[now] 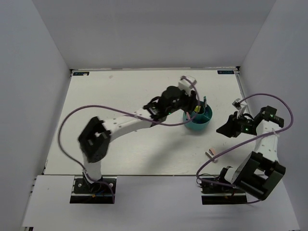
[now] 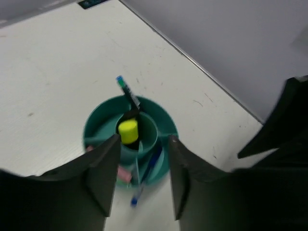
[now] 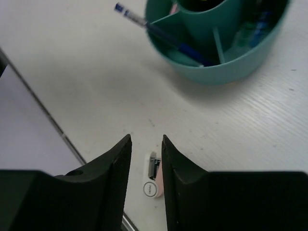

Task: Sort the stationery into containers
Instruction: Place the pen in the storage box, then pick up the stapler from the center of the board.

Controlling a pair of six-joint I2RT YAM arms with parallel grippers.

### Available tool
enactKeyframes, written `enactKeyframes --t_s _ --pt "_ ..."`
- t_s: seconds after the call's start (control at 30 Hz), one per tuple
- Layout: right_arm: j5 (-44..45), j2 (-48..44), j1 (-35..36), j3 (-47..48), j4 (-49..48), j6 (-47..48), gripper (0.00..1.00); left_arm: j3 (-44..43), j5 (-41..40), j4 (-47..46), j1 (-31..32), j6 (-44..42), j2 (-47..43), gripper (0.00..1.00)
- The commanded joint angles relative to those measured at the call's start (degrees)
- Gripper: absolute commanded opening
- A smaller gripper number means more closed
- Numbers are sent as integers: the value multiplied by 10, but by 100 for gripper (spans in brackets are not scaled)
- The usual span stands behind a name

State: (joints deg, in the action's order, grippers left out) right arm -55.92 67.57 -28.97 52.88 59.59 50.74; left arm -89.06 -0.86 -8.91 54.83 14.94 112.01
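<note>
You see the organiser (image 3: 226, 72) in smooth teal plastic, faintly glossy; the table (image 3: 86, 86) around the organiser looks matt white, finely grained; the right gripper (image 3: 146, 140) looks matt black.

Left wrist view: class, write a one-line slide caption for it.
Open left claw hovers over the teal organiser, yellow-capped highlighter in its centre cup, blue pen leaning from an outer compartment.

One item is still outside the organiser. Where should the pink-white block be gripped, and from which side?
Grip the pink-white block across its narrow width, near the middle, coming straight down. It lies flat on the table, so its long sides are free. The open right pincer is nearest.
</note>
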Motion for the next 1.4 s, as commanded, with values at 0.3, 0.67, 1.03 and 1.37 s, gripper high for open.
enactKeyframes --t_s 0.3,0.67,1.03,1.37 --pt "215 -2 153 -77 -13 35 43 332 -145 381 -67 24 -520 92" --pt "387 46 225 -101 -136 -128 43 506 -142 510 -123 47 -707 92" --pt "393 59 268 -132 -147 -150 48 520 -129 519 -124 45 -720 93" --pt "421 54 289 -156 -169 -162 49 521 -129 517 -124 43 -718 93"
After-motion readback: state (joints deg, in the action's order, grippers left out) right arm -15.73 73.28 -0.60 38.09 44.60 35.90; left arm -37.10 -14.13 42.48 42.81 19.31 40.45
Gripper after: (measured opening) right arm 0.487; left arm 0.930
